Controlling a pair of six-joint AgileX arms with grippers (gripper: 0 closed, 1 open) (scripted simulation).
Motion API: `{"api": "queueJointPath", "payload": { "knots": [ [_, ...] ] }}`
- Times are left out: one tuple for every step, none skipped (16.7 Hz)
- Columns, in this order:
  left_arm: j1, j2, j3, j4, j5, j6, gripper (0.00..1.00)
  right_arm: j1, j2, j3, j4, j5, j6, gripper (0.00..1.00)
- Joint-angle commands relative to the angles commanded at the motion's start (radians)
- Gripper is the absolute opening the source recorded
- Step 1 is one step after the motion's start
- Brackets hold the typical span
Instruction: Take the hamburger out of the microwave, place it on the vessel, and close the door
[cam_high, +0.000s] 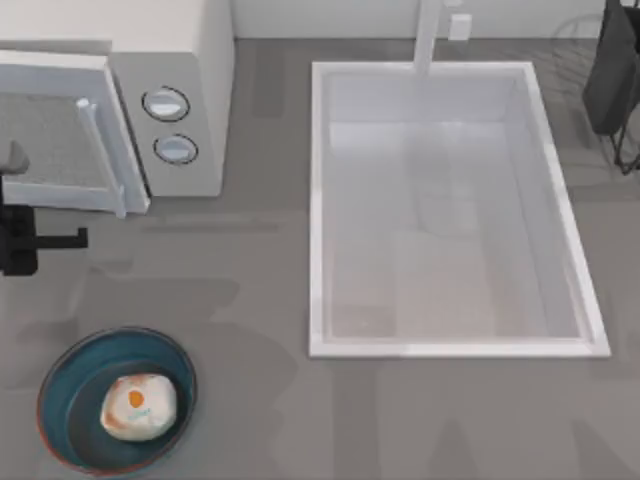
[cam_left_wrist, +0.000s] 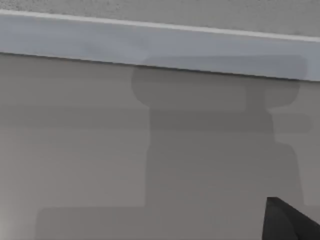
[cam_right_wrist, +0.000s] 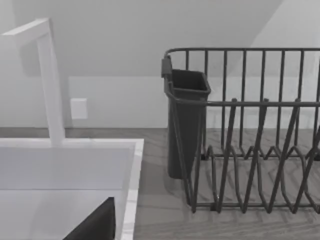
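One grey table (cam_high: 260, 300) carries everything. The largest thing on it is one white sink (cam_high: 318, 200) with a tall white faucet (cam_right_wrist: 47, 80), filling the middle and right. Next comes one microwave (cam_high: 215, 90) at the far left corner, two round knobs on its grey panel. Its door (cam_high: 50, 140) stands nearly shut, just slightly ajar, mesh window facing the near side, the slim bar handle (cam_high: 100, 155) at its free edge. One dark wire dish rack (cam_right_wrist: 250, 140) with a cutlery cup sits at the far right corner, beside the parked right arm; whether that arm's jaws are open I cannot tell.

One vessel (cam_high: 60, 365) lies near the front left corner, and the one hamburger (cam_high: 139, 406) already rests inside it, toward its right side. So only the door seems left to do.

The left gripper (cam_high: 60, 238) hovers at the left edge, just below the nearly shut door, holding nothing; how wide its jaws stand I cannot tell.

The risk, I judge, is a glancing push: contact off the door's frame could slide along the panel and leave it ajar.
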Motion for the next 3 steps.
{"api": "queueJointPath", "payload": {
  "knots": [
    [-0.002, 0.019, 0.014, 0.01, -0.001, -0.001, 0.0, 0.0, 0.0, 0.0, 0.0, 0.0, 0.0, 1.0],
    [-0.003, 0.027, 0.021, 0.015, -0.002, -0.002, 0.0, 0.0, 0.0, 0.0, 0.0, 0.0, 0.0, 1.0],
    [-0.003, 0.027, 0.021, 0.015, -0.002, -0.002, 0.0, 0.0, 0.0, 0.0, 0.0, 0.0, 0.0, 1.0]
  ]
}}
